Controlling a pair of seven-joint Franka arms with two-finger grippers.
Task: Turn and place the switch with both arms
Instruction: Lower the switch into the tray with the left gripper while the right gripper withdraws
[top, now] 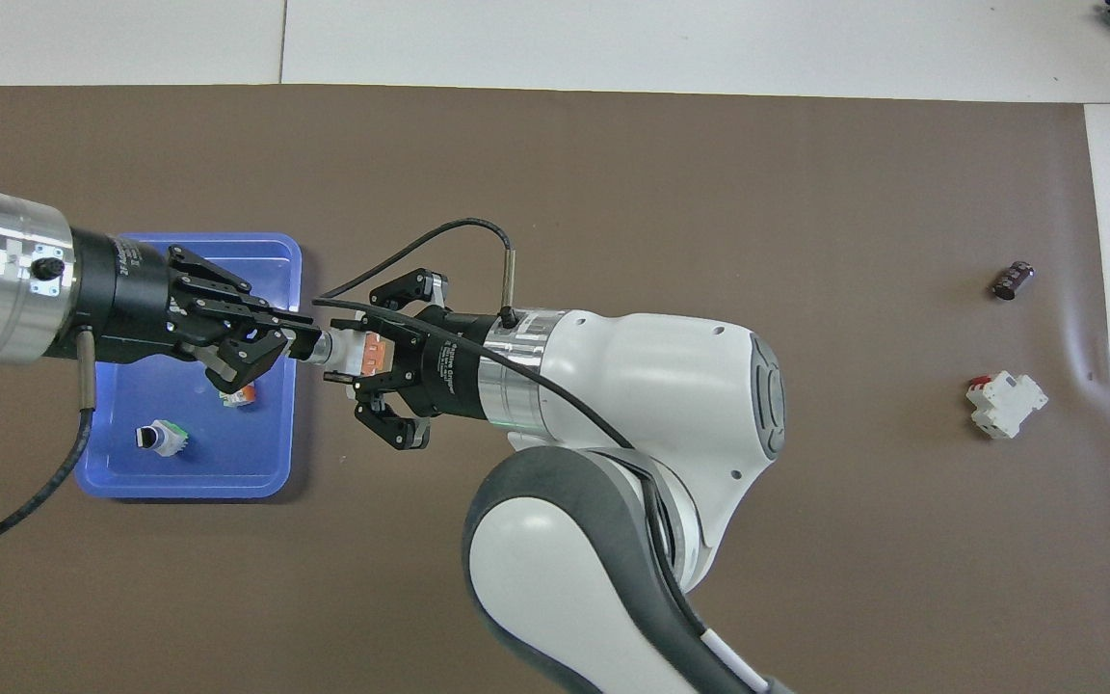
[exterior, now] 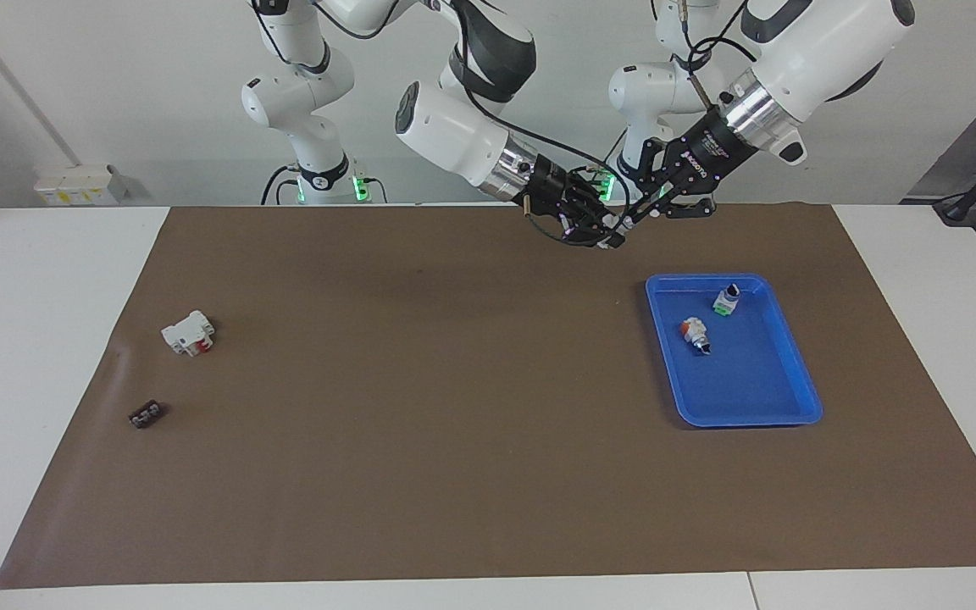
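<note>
A small switch (top: 369, 353) with an orange end block hangs in the air between both grippers, over the brown mat just beside the blue tray (top: 189, 477). My right gripper (top: 348, 354) is shut on its orange block. My left gripper (top: 309, 339) reaches over the tray's edge and is shut on the knob end. In the facing view the two grippers meet tip to tip, the left gripper (exterior: 630, 219) and the right gripper (exterior: 605, 230), with a white bit of the switch (exterior: 621, 224) between them.
The blue tray (exterior: 759, 398) holds two more switches, one green-ended (exterior: 725, 301) and one orange-ended (exterior: 695, 332). Toward the right arm's end of the mat lie a boxy white part with red (exterior: 188, 332) and a small black ribbed block (exterior: 146, 414).
</note>
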